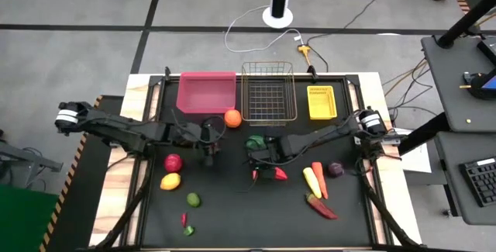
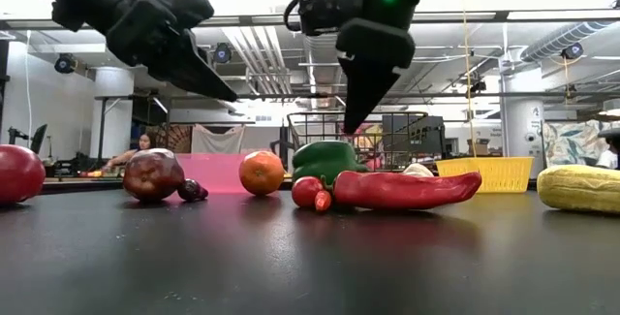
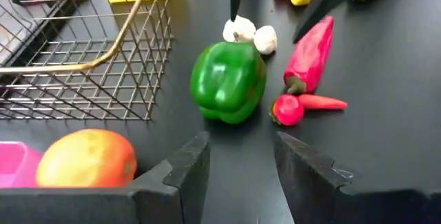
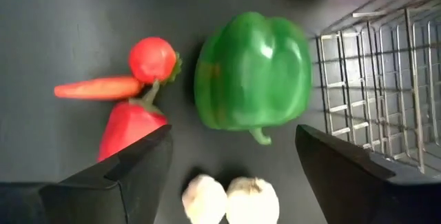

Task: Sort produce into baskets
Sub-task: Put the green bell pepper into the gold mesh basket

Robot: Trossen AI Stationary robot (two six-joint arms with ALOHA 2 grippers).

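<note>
Seen from above, the right gripper (image 1: 256, 156) hovers at the centre of the black table (image 1: 248, 221), its fingers spread wide and holding nothing, poised over a green pepper (image 4: 252, 72) — two white garlic bulbs (image 4: 231, 200) lie between its fingers in the wrist view, with a small red tomato (image 4: 153, 58) and red chillies (image 4: 127, 127) just beside. The left gripper (image 1: 209, 157) hangs left of centre, jaws partly apart and empty, near an orange (image 1: 232, 118) that sits just below the gap between the pink bin (image 1: 206, 91) and the wire basket (image 1: 268, 91) at the top of the frame. A small yellow bin (image 1: 321, 101) stands to the basket's right. All three containers appear empty. More produce stays scattered — a red apple (image 1: 173, 162), lemon (image 1: 170, 181) and lime (image 1: 193, 199) at lower left, a carrot (image 1: 318, 179), corn (image 1: 311, 181) and purple onion (image 1: 335, 169) at lower right.
</note>
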